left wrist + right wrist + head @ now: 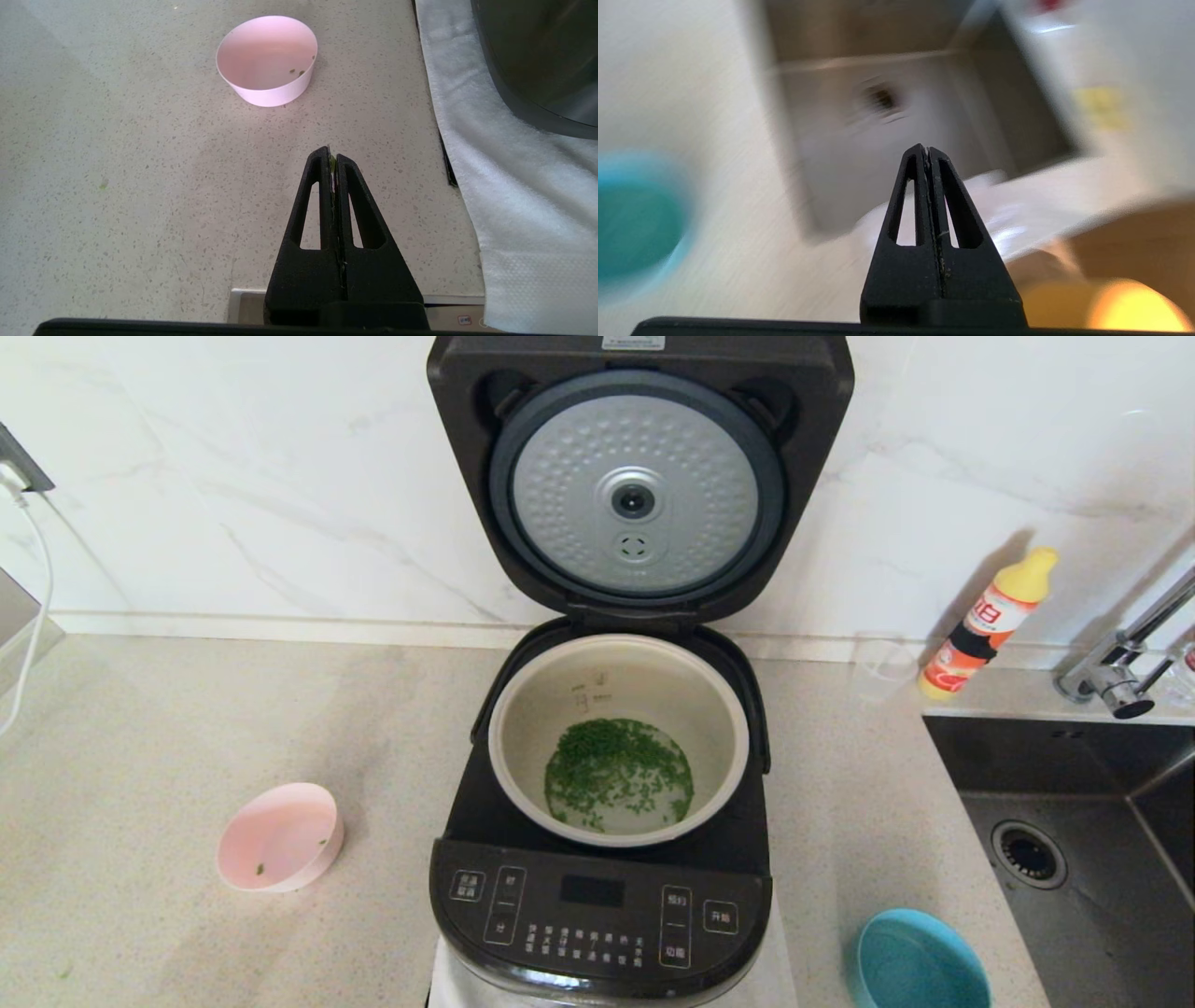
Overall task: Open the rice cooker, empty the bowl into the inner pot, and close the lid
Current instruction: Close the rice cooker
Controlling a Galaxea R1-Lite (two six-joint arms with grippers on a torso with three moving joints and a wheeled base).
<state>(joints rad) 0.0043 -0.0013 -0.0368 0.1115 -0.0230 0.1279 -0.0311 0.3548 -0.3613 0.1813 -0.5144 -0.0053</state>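
The black rice cooker [597,915] stands in the middle of the counter with its lid [639,476] swung up, the dimpled silver disc facing me. The inner pot [618,739] holds a layer of small green bits. The pink bowl [278,837] sits upright on the counter left of the cooker with a few green bits in it; it also shows in the left wrist view [267,59]. My left gripper [331,156] is shut, above bare counter, apart from the bowl, with a small green speck between its tips. My right gripper [927,149] is shut and empty over the sink's near edge. Neither arm shows in the head view.
A blue bowl [920,963] sits at the front right of the cooker. A steel sink [1074,840] with a tap [1120,663] is on the right, an orange bottle [990,621] and a clear cup [882,665] behind it. A white cloth [514,186] lies under the cooker.
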